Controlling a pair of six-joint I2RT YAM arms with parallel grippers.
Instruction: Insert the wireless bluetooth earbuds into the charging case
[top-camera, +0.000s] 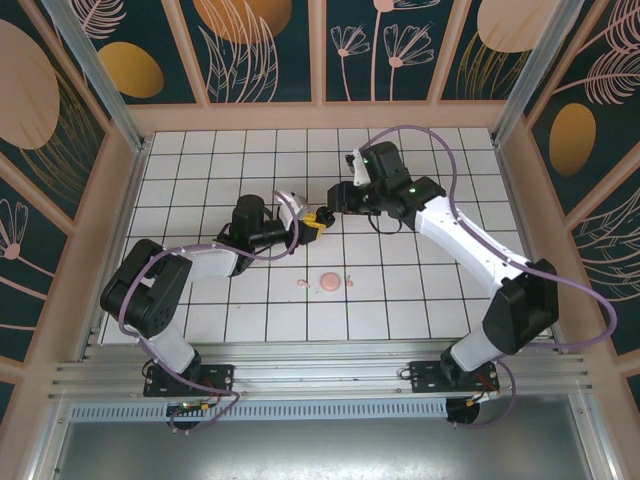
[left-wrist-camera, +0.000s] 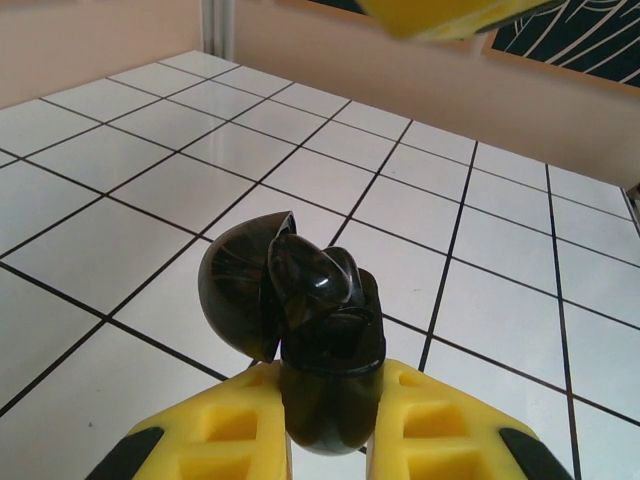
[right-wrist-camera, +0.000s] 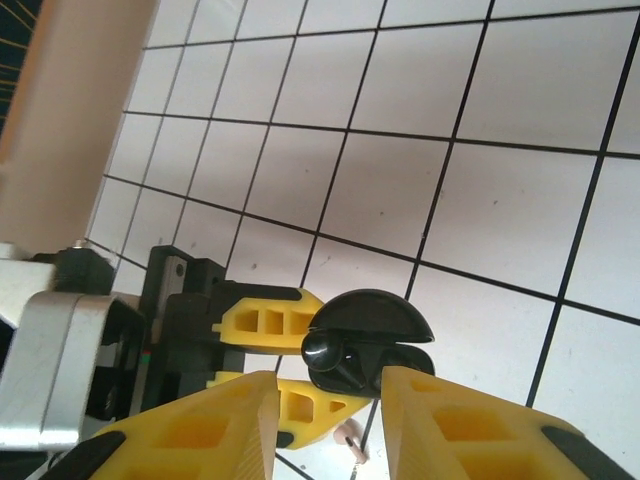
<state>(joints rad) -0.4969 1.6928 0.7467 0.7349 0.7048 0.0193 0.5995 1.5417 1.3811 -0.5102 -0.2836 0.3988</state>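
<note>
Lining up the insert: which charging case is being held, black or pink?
The black case, lid open, in the left end effector; the pink case lies free on the table.

Even light is falling across a white tiled tabletop with black grid lines (top-camera: 180, 180), and dark teal wall panels with peach plant patterns (top-camera: 260, 50) are enclosing it.

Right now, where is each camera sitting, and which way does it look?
Top external: above, behind; looks down on the table, left arm and right arm.
Left wrist: on the left arm, facing across the table; the left end effector grips the black charging case.
Right wrist: on the right arm, looking down past the right end effector.
Both wrist views share that open case.
</note>
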